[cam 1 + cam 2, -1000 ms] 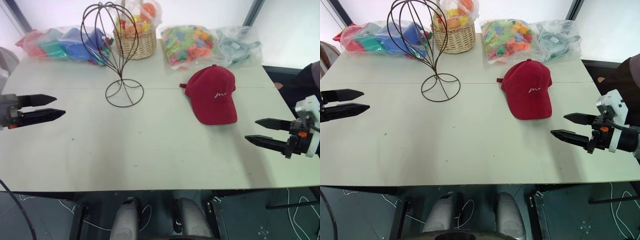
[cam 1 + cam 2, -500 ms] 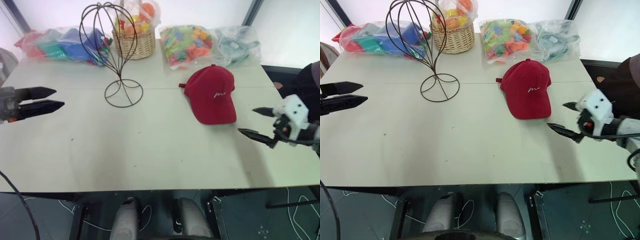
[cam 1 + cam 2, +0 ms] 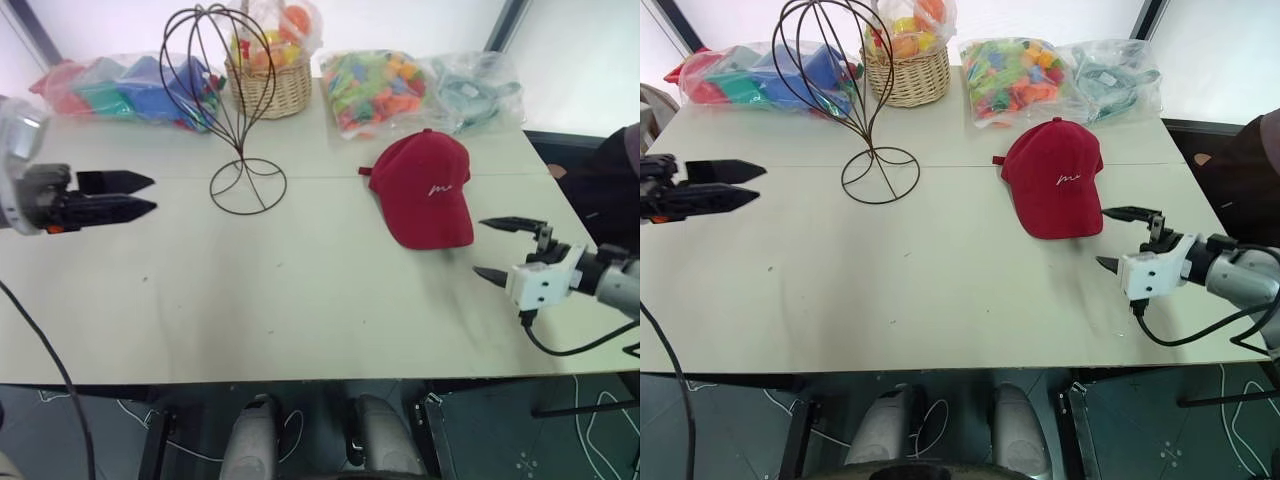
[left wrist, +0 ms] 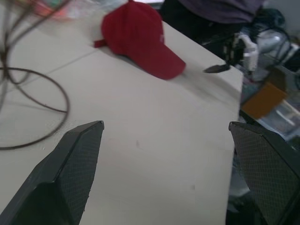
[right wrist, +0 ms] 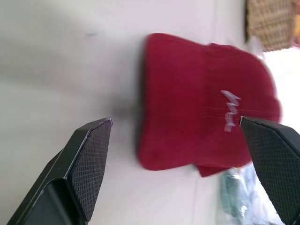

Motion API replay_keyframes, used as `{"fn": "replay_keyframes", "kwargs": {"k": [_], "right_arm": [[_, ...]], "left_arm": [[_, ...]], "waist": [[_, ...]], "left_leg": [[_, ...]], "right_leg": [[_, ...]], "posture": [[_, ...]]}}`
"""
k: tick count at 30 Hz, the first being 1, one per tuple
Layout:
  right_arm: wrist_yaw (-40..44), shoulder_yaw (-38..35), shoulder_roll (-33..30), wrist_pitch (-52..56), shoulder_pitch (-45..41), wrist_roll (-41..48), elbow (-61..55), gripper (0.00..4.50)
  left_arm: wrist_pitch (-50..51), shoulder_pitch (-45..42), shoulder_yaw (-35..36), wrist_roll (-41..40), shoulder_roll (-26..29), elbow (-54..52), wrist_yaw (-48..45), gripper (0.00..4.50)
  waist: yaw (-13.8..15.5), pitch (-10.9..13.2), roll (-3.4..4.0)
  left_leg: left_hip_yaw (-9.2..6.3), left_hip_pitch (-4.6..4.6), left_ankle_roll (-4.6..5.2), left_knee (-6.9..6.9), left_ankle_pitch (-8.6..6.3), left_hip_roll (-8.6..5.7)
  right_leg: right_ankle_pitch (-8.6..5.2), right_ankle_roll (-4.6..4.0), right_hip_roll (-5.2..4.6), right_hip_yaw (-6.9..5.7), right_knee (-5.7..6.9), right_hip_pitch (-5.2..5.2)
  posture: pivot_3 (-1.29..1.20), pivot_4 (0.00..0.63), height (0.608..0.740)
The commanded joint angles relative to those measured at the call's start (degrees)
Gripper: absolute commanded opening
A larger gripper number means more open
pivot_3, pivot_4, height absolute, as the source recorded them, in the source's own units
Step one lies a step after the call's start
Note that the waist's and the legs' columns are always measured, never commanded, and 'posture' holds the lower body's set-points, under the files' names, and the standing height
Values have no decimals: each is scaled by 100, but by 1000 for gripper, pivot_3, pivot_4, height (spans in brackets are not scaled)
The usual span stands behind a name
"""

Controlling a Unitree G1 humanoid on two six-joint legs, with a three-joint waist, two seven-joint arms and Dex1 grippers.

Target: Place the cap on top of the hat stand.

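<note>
Rolled and dropped my right end effector (image 3: pixel 500 248) toward the table (image 3: pixel 300 290), jaws spread wide and empty, cap (image 3: pixel 425 190) just ahead-left, brim end nearest it.

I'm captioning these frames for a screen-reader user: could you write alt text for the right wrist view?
A dark red cap with small white script on its front lies on a pale table, framed between the two black fingers of the open right claw, which has not touched it. A woven basket and a clear bag sit beyond the cap.
</note>
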Motion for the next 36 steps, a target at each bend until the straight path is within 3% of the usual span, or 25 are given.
{"fn": "replay_keyframes", "kwargs": {"k": [1, 11, 26, 30, 35, 36], "right_arm": [[-743, 88, 122, -439, -226, -582, 419, 4465], [-3095, 1082, 472, -830, -1589, -2698, 1515, 4465], [-5909, 3114, 1228, -261, -3294, -4695, 2896, 4465], [-6381, 3540, 1429, -9, -3575, -4953, 3311, 3181], [-6741, 3895, 1521, 111, -3704, -5014, 3522, 407], [-6787, 3915, 1535, 134, -3706, -4985, 3498, 43]], "left_arm": [[105, -133, -33, -137, -104, -298, -6, 4500], [168, -280, -269, -112, -561, -646, 123, 4500], [404, 74, -99, -361, -555, -1183, 376, 4500], [467, 108, 11, -470, -565, -1252, 543, 4500], [490, 228, 152, -567, -567, -1336, 743, 4500], [489, 272, 181, -581, -564, -1362, 772, 4500]], "waist": [[-12, 0, 0], [-114, 0, 2], [-179, -4, -6], [-293, -5, -8], [-302, -13, -21], [-303, -18, -30]], "left_leg": [[1, 1, 0, 0, 0, 0], [5, 8, -14, 1, 8, -1], [7, 13, -21, 1, 12, -2], [9, 25, -21, -1, 12, -2], [12, 34, -18, -5, 11, -1], [15, 42, -15, -5, 9, -1]], "right_leg": [[0, 0, 0, 2, 0, 0], [0, -1, 0, 11, 12, -1], [-1, -1, 0, 18, 17, -1], [0, -2, 2, 27, 31, 0], [-1, -3, 5, 33, 34, 3], [-1, -2, 5, 36, 34, 10]], "posture": [[0, 150, 740], [0, 150, 740], [0, 150, 740], [0, 150, 740], [0, 150, 740], [0, 150, 740]]}}
